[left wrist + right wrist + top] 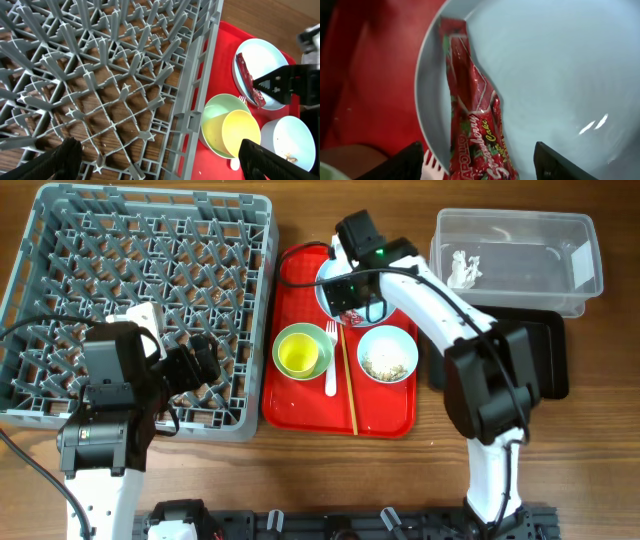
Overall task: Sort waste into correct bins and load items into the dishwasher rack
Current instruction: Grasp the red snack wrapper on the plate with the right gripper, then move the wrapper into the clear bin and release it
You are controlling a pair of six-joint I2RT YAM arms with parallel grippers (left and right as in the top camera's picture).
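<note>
A red-and-white snack wrapper (470,110) lies on the pale-blue plate (326,288) at the back of the red tray. My right gripper (355,298) is open just above it, one finger on each side of the wrapper (248,77). The yellow cup (297,355) sits in the light-green bowl (318,338). The pale-blue bowl (405,340) holds beige crumbs (385,363). A white fork (331,365) and chopsticks (349,380) lie between the bowls. My left gripper (200,360) is open and empty over the front right corner of the grey dishwasher rack (150,192).
The red tray (300,405) stands right beside the rack. A clear tub (520,250) at the back right holds a white tissue (462,268). A black tray (550,350) lies in front of the tub, partly under my right arm.
</note>
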